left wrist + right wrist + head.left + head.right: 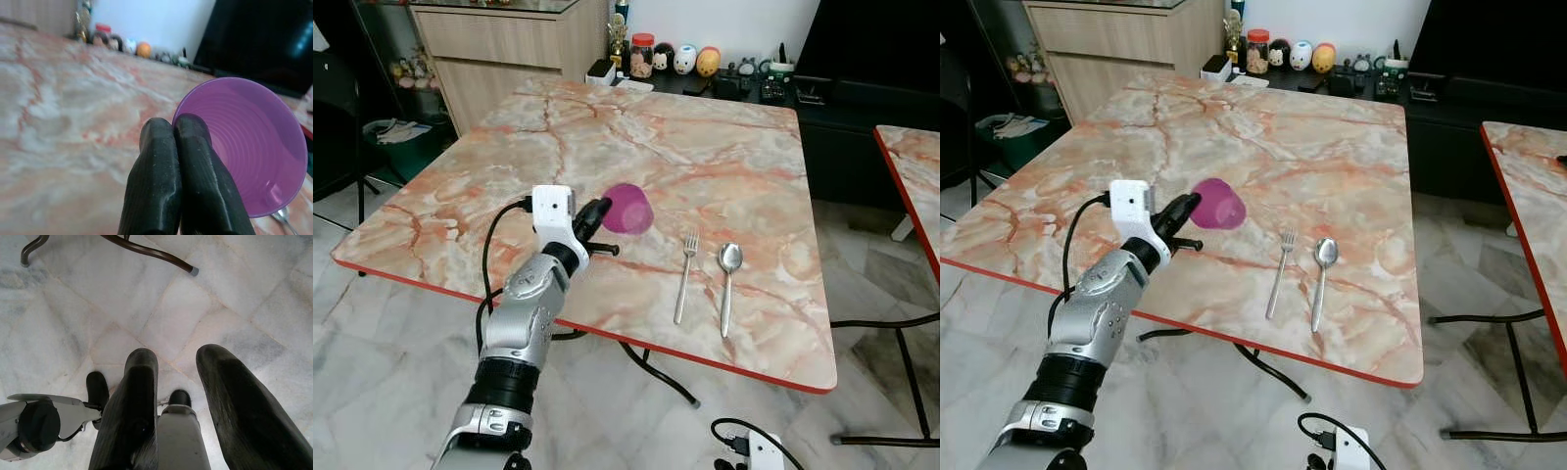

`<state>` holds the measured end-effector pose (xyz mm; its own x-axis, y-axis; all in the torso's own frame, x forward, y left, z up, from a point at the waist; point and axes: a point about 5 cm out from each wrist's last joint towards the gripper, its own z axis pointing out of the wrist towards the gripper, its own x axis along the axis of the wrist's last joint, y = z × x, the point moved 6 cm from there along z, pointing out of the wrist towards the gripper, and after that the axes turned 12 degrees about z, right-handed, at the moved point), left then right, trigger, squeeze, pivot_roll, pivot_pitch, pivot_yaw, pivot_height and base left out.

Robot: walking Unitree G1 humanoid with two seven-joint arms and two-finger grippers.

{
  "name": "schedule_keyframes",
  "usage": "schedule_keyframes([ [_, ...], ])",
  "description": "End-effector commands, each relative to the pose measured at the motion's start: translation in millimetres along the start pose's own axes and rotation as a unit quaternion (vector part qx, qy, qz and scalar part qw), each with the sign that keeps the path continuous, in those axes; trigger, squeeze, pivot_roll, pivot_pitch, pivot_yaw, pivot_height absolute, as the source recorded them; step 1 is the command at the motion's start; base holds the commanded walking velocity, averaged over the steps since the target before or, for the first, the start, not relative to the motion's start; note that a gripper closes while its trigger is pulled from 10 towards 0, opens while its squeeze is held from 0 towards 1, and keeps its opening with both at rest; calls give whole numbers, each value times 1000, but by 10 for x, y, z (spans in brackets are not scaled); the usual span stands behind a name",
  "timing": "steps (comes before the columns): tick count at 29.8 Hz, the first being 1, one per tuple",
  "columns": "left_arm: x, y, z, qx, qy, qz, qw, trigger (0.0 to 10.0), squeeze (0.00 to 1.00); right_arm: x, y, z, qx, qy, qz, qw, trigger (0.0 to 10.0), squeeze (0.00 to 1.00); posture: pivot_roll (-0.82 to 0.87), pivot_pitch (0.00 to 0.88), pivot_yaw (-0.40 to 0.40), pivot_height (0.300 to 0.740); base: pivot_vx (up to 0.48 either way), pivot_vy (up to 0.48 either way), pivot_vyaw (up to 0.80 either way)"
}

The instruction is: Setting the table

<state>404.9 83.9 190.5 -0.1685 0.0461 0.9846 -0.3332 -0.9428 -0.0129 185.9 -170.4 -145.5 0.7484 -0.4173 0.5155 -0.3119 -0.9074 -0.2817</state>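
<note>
One purple cup (628, 208), one fork (685, 276) and one spoon (728, 284) make three pieces of tableware at the marble bench (705, 147), and the corner of a second bench (911, 176) shows at the robot's right. Two silver arms are counted, the left gripper (597, 217) and the right gripper (188, 401). One red-lidded jar (642, 55) stands on the far counter.

Marble-top table (705, 147), white marble floor (401, 333), wooden cabinet (499, 49), white wall (724, 20).
</note>
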Motion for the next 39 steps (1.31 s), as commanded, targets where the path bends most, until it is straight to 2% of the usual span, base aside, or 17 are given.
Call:
schedule_keyframes([
  [1,82,8,-19,5,22,17,1000,10000,0,14,33,-5,-6,4,-2,1000,10000,0,94,0,-38,740,0,0,0],
  [5,188,4,-77,21,63,64,996,10000,0,27,47,-8,-9,9,2,1000,10000,0,86,0,-40,740,0,0,0],
  [8,261,-39,-89,37,83,82,993,10000,0,45,57,-11,-11,16,7,1000,10000,0,85,0,-43,740,0,-416,0],
  [14,257,-100,-71,47,80,90,992,10000,0,25,78,-14,-15,10,6,1000,10000,0,84,0,-46,740,0,-448,0],
  [18,248,-112,-72,52,81,93,991,10000,0,25,73,-13,-13,9,2,1000,10000,0,83,0,-46,740,0,-450,-697],
  [39,290,-185,-33,67,85,95,990,10000,0,34,59,-11,-12,14,4,1000,10000,0,81,0,-43,740,0,-449,0],
])
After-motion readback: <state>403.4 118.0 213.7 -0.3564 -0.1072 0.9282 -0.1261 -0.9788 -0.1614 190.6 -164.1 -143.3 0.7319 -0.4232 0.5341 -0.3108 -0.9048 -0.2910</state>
